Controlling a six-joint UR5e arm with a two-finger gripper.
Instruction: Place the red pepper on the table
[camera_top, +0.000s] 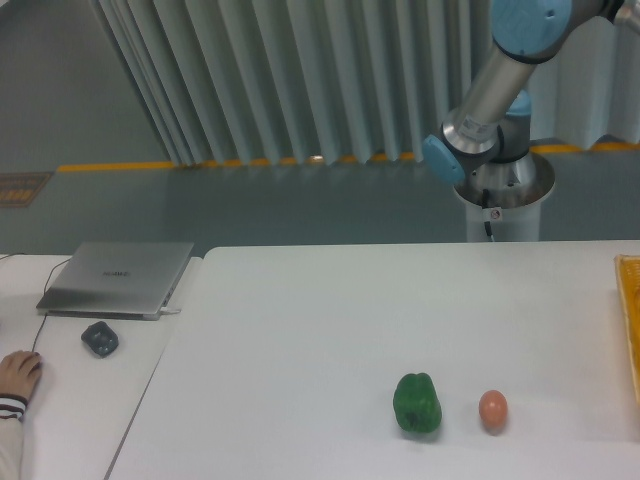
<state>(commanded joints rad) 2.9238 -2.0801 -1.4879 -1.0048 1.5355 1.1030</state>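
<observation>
Fixed camera: neither the gripper nor the red pepper is in view, so its jaw state cannot be told; only the arm (500, 80) shows beyond the table's (300, 330) far edge; green bell pepper (417, 404) and egg (492, 410) sit near the front edge; likely carrying or fetching; next, bring the pepper over open tabletop.

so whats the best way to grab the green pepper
Likely from straight above, closing across the middle of the green pepper. It stands upright and alone on the table, bulging at mid-height. Set the fingers front to back, since the egg sits close on one side.

White smooth table (300, 330), rounded corners
</observation>
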